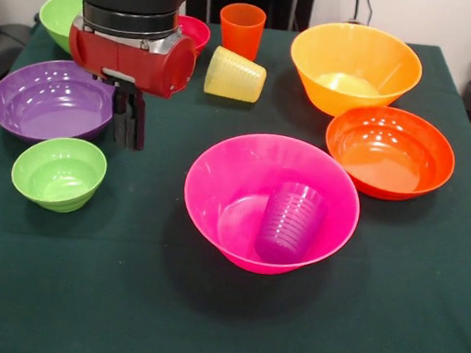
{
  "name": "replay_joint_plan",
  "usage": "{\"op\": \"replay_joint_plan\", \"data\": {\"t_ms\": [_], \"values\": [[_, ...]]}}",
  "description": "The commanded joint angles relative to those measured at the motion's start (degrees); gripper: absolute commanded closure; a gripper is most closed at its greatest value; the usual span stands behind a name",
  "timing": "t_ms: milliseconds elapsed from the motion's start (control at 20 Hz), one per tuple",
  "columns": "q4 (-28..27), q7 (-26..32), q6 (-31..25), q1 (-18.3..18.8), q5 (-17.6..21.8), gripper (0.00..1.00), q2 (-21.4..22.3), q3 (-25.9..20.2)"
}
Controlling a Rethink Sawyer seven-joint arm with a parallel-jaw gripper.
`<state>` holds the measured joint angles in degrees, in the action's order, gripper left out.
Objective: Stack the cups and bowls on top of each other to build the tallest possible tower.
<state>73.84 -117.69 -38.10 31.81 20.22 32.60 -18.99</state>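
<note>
A dark green cloth covers the surface (57, 293), its weave matte against the glossy plastic set on it. Near the middle sits the large pink round plastic bowl (242, 190), smooth-walled and shiny, with the purple ribbed translucent plastic cup (289, 223) inside it, mouth up and leaning against the bowl's right inner wall. To its right rests the large orange-red glossy bowl (390, 151), and just behind that the large yellow-orange bowl (355, 69), deep and rounded; the two look to be touching or nearly so. At the left stands the large purple bowl (49, 98), wide and shallow, with the small green bowl (58, 173) just in front of it, faintly stepped on its outer wall. The medium green bowl (61, 14) and the small red bowl (194, 31) show partly behind the arm. The orange ribbed tumbler (241, 28) stands upright at the back, and the yellow ribbed tumbler (234, 75) lies on its side in front of it.

The end effector (130, 123), dark and narrow below a red and black wrist, hangs by the purple bowl's right rim; its fingers are pressed together with nothing between them.
</note>
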Motion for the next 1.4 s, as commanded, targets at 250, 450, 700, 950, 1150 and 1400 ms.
{"op": "replay_joint_plan", "data": {"t_ms": [250, 450, 700, 950, 1150, 1400], "values": [[10.4, 11.3, 1.3, 1.3, 5.9, 1.0, -0.7, -2.4], [12.3, 11.7, 0.2, 2.2, 5.9, 1.0, -0.5, -2.5], [14.7, 14.3, -2.1, 4.2, 6.4, 1.0, 2.0, -2.9], [17.7, 18.3, -3.7, 8.1, 6.6, 1.0, 4.2, -4.9], [18.8, 19.3, -3.9, 10.9, 6.7, 1.0, 5.3, -6.3], [18.6, 19.7, -5.2, 12.7, 7.0, 1.0, 5.6, -7.6]]}}
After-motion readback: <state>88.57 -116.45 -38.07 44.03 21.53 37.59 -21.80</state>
